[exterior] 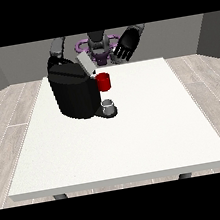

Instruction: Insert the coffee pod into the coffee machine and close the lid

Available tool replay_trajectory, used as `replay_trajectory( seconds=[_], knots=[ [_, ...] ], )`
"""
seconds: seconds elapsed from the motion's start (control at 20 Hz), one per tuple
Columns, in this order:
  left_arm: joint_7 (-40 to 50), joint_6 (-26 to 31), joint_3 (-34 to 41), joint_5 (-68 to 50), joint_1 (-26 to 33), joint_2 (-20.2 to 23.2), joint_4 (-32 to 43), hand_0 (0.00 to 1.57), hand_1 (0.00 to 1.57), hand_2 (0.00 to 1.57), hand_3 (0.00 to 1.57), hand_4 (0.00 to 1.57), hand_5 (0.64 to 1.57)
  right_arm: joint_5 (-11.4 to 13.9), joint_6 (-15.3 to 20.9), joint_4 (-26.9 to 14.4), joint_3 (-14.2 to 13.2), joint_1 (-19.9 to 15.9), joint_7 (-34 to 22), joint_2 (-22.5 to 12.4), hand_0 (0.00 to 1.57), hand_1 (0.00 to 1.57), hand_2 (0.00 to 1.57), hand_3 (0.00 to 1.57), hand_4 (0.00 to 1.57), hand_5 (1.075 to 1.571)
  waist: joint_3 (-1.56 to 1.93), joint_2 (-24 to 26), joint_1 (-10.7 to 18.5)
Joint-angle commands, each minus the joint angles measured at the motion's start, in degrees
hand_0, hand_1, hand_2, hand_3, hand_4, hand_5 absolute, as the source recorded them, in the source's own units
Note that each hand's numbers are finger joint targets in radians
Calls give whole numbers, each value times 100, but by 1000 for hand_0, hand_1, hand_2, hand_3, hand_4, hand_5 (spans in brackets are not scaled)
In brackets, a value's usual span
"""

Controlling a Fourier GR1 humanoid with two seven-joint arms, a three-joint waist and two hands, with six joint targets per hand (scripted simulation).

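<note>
The black coffee machine (73,92) stands on the white table (137,138), left of the middle. Its grey lid (85,64) is tilted up and open. A red thing at the machine (104,81) shows at its front, under the lid. Below it, a small grey thing (109,105) sits on the machine's base. The hand at the view's right (126,45) is raised above the table's far edge, right of the lid, with its fingers spread and holding nothing. The hand at the view's left (56,60) is a dark shape at the machine's top rear, merging with it.
The robot's torso (98,45) stands behind the table's far edge. The table's near and right parts are bare white surface. Wooden floor surrounds the table.
</note>
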State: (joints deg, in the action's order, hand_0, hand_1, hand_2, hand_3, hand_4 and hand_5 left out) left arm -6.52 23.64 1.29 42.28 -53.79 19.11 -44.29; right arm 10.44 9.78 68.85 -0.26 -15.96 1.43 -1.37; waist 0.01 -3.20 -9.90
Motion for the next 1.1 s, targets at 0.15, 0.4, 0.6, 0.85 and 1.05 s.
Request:
replay_trajectory(
  seconds=[0.15, 0.4, 0.6, 0.85, 1.05],
  knots=[
    [375, 175, 569, -284, -927, 275, 149, 1195, 1195, 1240, 1260, 489, 1571, -73, -151, 271, -131, -484, -109, -247, 0, 0, 0, 0, 0, 1571, -1, -455, -376],
    [321, 155, 503, -83, -1106, 542, 242, 1155, 1155, 1247, 1266, 484, 1571, -200, -217, 525, -183, -471, -125, -263, 0, 0, 0, 0, 269, 1571, -1, -580, -637],
    [414, 143, 600, -111, -1451, 560, 321, 1222, 1222, 1288, 1238, 475, 1571, -159, -88, 393, -262, -800, -223, -267, 0, 0, 0, 0, 0, 1571, 0, -960, -566],
    [237, 28, 636, -41, -1740, 722, 450, 1258, 1258, 1299, 1245, 494, 1571, 109, 297, 506, 10, -944, -64, 94, 0, 0, 0, 0, 147, 1571, -2, -1427, -748],
    [242, 263, 633, -46, -1863, 804, 564, 1188, 1188, 1266, 1227, 471, 1571, -25, 124, 394, -253, -1176, -220, -234, 0, 0, 0, 0, 0, 1571, 0, -1433, -676]
  ],
)
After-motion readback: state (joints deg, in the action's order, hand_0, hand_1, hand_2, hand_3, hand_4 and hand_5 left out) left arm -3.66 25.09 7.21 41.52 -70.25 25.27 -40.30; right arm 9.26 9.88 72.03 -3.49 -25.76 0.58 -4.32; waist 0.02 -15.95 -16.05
